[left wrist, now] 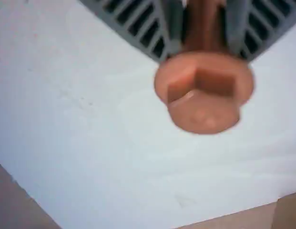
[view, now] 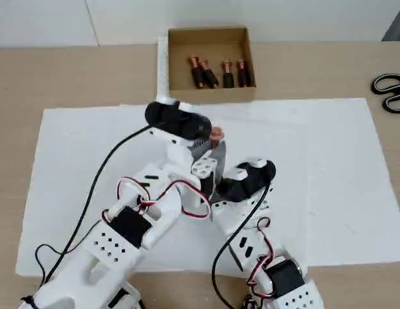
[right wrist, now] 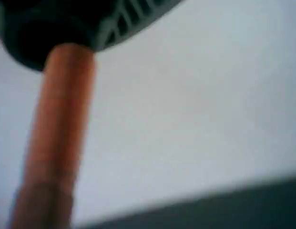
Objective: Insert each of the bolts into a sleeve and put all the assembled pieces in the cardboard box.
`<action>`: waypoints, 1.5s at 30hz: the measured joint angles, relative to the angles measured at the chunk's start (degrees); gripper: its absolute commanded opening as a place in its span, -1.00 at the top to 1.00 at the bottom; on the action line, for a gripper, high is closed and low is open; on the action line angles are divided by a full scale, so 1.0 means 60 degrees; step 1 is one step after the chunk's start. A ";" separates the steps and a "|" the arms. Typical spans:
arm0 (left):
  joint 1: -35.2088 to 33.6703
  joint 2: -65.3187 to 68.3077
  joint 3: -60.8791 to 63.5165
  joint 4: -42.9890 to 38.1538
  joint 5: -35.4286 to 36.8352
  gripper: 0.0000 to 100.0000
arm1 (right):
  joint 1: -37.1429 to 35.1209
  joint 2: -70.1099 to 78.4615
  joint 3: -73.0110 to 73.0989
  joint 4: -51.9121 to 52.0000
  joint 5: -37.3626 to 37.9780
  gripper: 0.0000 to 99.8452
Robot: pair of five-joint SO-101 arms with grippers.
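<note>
Bolt [left wrist: 202, 95]: copper-coloured, hex head with a round flange, plain straight shaft. It is held up off the paper, mid-worktop, just toward 6 o'clock from the box.

My left hand [left wrist: 203, 24] is clamped on the shaft right behind the head, one ribbed grey finger on each side.

Sleeve [right wrist: 28, 33]: a short black tube. The end of the bolt's shaft shows in front of its mouth, not yet inside.

My right hand [right wrist: 52, 28] looks closed around the sleeve, with a grey finger lying against it.

Box [view: 209, 94]: cardboard, open, at 12 o'clock on the worktop [view: 77, 71]. Four finished pieces [view: 227, 73] lie side by side inside it, copper ends pointing to 12.

Progress, as I judge it: four are done and boxed. The fifth is being lined up and still has to be inserted and carried to the box. I see no loose bolts or sleeves on the white paper sheet [view: 328, 180], so this is likely the last one.

Scissors [view: 391, 92] sit at 2 o'clock, well apart.
</note>
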 measured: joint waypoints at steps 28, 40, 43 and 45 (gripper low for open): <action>0.0337 -0.0220 0.0747 -0.1026 -0.0073 0.99 | 0.0000 0.0000 0.0000 0.0000 0.0000 0.99; 0.0352 -0.0220 0.0747 -0.1026 -0.0337 0.99 | 0.0015 0.0000 0.0000 0.0000 0.0000 0.99; 0.0381 -0.0220 0.0747 -0.1011 -0.0542 0.99 | 0.0015 -0.0015 0.0000 0.0000 0.0000 0.99; 0.0410 -0.0220 0.0747 -0.0879 -0.0542 0.99 | 0.0015 -0.0015 0.0000 0.0000 0.0000 0.99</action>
